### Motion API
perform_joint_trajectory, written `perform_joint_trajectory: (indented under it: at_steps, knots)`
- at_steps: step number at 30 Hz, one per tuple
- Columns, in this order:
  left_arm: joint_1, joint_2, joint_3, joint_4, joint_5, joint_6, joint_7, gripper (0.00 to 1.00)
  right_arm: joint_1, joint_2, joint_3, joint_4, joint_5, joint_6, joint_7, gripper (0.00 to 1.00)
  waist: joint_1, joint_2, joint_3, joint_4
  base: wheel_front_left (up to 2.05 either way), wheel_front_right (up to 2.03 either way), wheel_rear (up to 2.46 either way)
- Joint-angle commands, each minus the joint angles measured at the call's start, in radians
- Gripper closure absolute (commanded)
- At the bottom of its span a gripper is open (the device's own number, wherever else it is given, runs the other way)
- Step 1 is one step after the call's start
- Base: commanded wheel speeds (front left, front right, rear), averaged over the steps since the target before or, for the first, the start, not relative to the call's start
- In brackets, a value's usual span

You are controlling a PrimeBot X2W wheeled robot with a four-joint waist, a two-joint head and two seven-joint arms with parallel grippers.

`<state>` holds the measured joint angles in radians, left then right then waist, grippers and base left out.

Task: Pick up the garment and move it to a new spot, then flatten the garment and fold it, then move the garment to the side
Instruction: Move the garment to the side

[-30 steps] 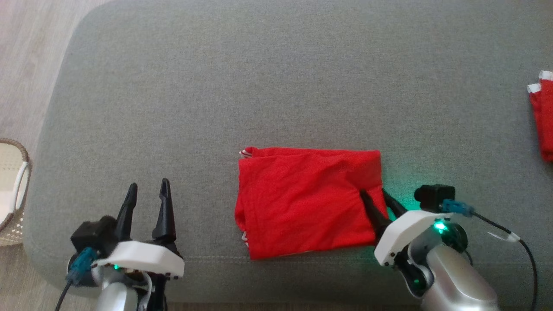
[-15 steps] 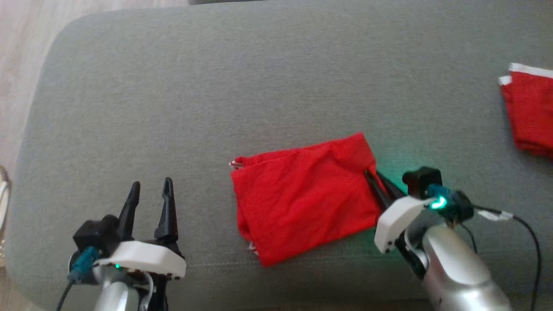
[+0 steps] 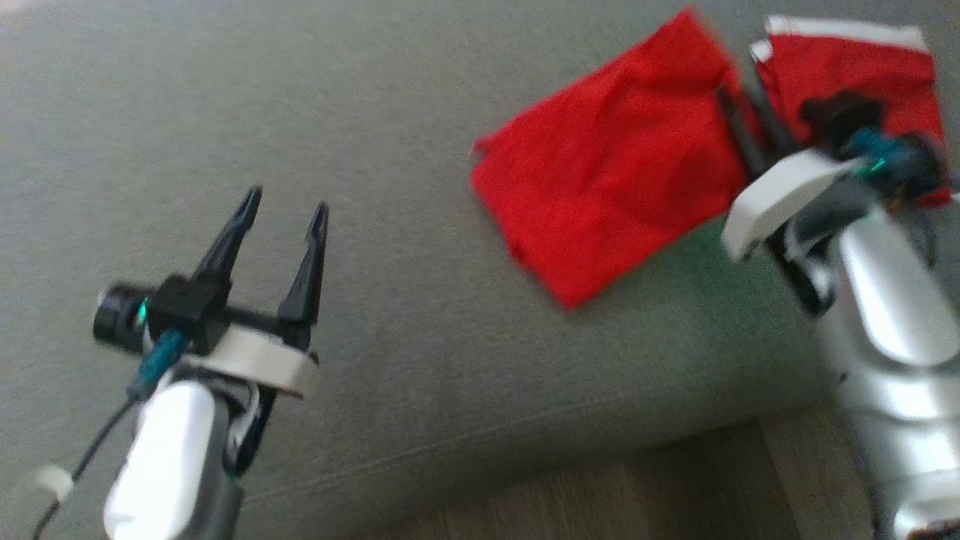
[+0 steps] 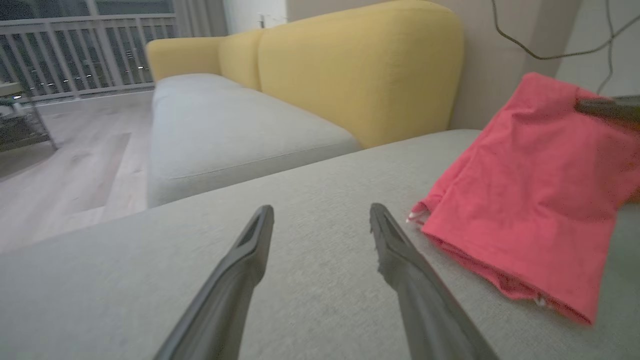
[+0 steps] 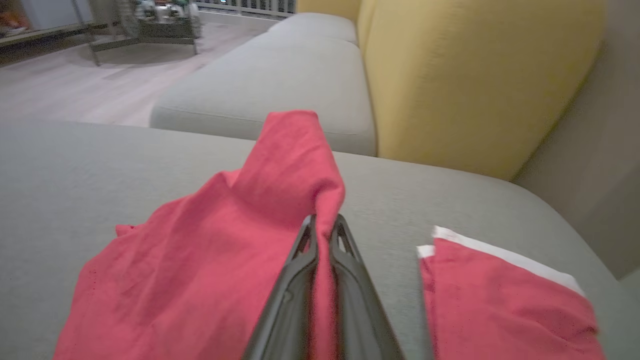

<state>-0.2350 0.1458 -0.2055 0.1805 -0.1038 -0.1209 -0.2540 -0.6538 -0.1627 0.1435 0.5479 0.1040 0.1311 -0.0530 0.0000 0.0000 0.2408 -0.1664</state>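
– Red garment (image 5: 210, 260), folded, on the grey seat cushion (image 3: 375, 112) with 1 corner lifted: where is the right pincer (image 5: 324, 225) on it?
– At that lifted corner. Its 2 dark fingers are pressed together with a fold of the red cloth pinched between them. The cloth rises in a peak just past the tips and slopes down to the pincer's left, where the rest lies on the cushion.
– And to its right?
– A second red piece with a white band (image 5: 500, 300), flat on the same cushion, just beside the pincer but apart from the held garment.
– The left pincer (image 3: 286, 201)?
– Spread wide, holding nothing, over bare grey fabric. From it, the garment sits ahead and to the right, well apart from its tips.
– Beyond the pincers?
– A yellow sofa back (image 4: 360, 65) ahead of both, with another grey seat pad (image 4: 240, 125) before it, and pale wooden floor (image 4: 75, 150) further to the left. The head view is blurred, so the garment's finer folds cannot be read there.
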Motion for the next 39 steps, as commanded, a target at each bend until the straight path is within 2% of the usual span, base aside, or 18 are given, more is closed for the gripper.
perform_joint_trajectory:
  at_steps: [1, 6, 10, 14, 18, 26, 27, 28, 32, 39]
  knots:
    - [-0.068, 0.044, 0.002, -0.034, 0.014, -0.005, -0.008, 0.00, -0.052, -0.010, -0.017, -0.054, 0.022, 0.000, 0.013, 1.00, 0.0000, 0.0000, 0.095, -0.088, 0.00, 0.00, 0.00]
    - [-0.201, 0.159, -0.141, -0.039, 0.026, -0.009, 0.012, 0.00, -0.133, -0.035, -0.141, -0.071, 0.040, 0.000, 0.048, 1.00, 0.0000, 0.0000, 0.200, -0.153, 0.00, 0.00, 0.00]
    - [-0.299, 0.253, -0.273, -0.065, -0.003, -0.009, 0.042, 0.00, -0.192, -0.040, -0.250, -0.055, 0.012, 0.000, 0.051, 1.00, 0.0000, 0.0000, 0.268, -0.186, 0.00, 0.00, 0.00]
    - [-0.375, 0.322, -0.356, -0.088, -0.034, -0.010, 0.066, 0.00, -0.229, -0.025, -0.359, -0.047, -0.039, 0.000, 0.048, 1.00, 0.0000, 0.0000, 0.315, -0.207, 0.00, 0.00, 0.00]
    - [-0.421, 0.355, -0.388, -0.096, -0.060, -0.010, 0.077, 0.00, -0.238, -0.005, -0.422, -0.050, -0.089, 0.000, 0.040, 1.00, 0.0000, 0.0000, 0.338, -0.215, 0.00, 0.00, 0.00]
    - [-0.438, 0.365, -0.393, -0.094, -0.092, -0.007, 0.079, 0.00, -0.228, 0.020, -0.479, -0.057, -0.138, 0.000, 0.040, 1.00, 0.0000, 0.0000, 0.350, -0.209, 0.00, 0.00, 0.00]
    - [-0.437, 0.363, -0.392, -0.092, -0.094, -0.004, 0.077, 0.00, -0.227, 0.021, -0.484, -0.057, -0.144, 0.000, 0.040, 0.04, 0.0000, 0.0000, 0.348, -0.206, 0.00, 0.00, 0.00]
    - [-0.434, 0.361, -0.390, -0.089, -0.098, 0.000, 0.073, 0.00, -0.227, 0.023, -0.489, -0.056, -0.149, 0.000, 0.038, 0.00, 0.0000, 0.0000, 0.344, -0.203, 0.00, 0.00, 0.00]
    - [-0.419, 0.341, -0.383, -0.072, -0.118, 0.017, 0.053, 0.00, -0.228, 0.034, -0.497, -0.056, -0.153, 0.000, 0.035, 0.00, 0.0000, 0.0000, 0.315, -0.181, 0.00, 0.00, 0.00]
    - [-0.355, 0.275, -0.353, -0.018, -0.171, 0.073, 0.007, 0.00, -0.190, 0.045, -0.435, -0.110, -0.144, 0.000, 0.027, 0.00, 0.0000, 0.0000, 0.208, -0.105, 0.00, 0.00, 0.00]
